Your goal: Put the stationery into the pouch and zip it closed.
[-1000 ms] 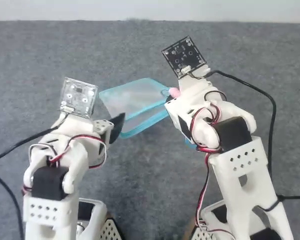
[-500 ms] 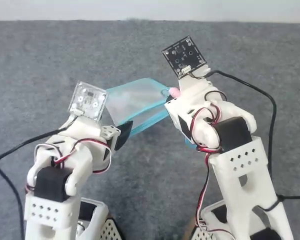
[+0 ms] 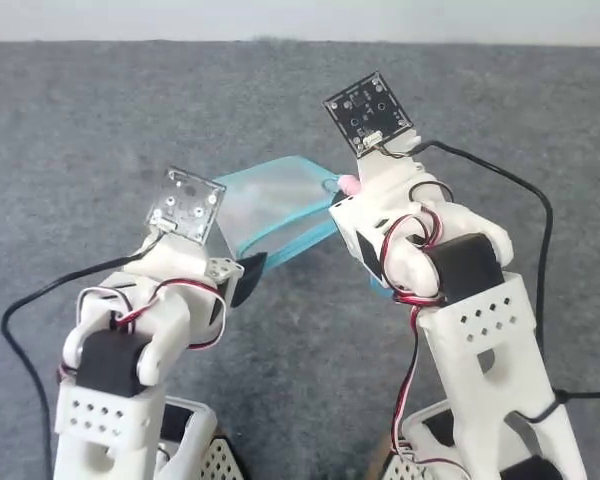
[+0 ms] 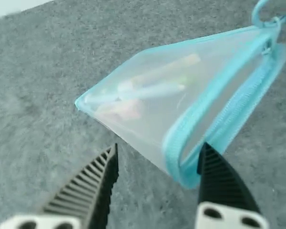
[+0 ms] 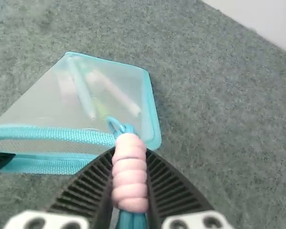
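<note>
Near the centre of the high view, between the two arms, a translucent pouch point(image 3: 275, 205) with turquoise edging and a turquoise zip point(image 4: 214, 112) is seen over the grey surface point(image 3: 100, 120). Pens and other stationery point(image 4: 148, 88) in pale pink, blue and orange can be made out through its mesh side. The right hand point(image 5: 130, 160), at centre right of the high view, is closed on a pink ribbed pull point(image 5: 129, 183) that is joined by a turquoise loop to the zip end of the pouch, and that corner appears to be raised by it. The left hand point(image 4: 158, 152), on the arm at the lower left of the high view, is partly open, and nothing is gripped by it. The near corner of the pouch and the end of the zip edge are placed between its two black fingers point(image 4: 100, 181), close beside one of them; whether contact is made cannot be told.
</note>
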Tool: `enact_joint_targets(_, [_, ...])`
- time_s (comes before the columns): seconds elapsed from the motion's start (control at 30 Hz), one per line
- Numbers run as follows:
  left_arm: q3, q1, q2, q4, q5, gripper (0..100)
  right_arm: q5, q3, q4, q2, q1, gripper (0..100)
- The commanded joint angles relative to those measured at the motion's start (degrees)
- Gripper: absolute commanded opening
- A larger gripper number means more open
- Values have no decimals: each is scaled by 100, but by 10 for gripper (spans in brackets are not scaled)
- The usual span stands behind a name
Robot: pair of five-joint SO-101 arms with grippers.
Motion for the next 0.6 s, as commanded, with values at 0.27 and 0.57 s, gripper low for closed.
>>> enact_joint_targets(0.27, [1051,-651,-79,-1741,-53,258,290,-1064,822,-66,4,7])
enact_joint_targets(0.57, [1631,-589,-79,-2936,-53,14,510,-633,875,-57,-629,8])
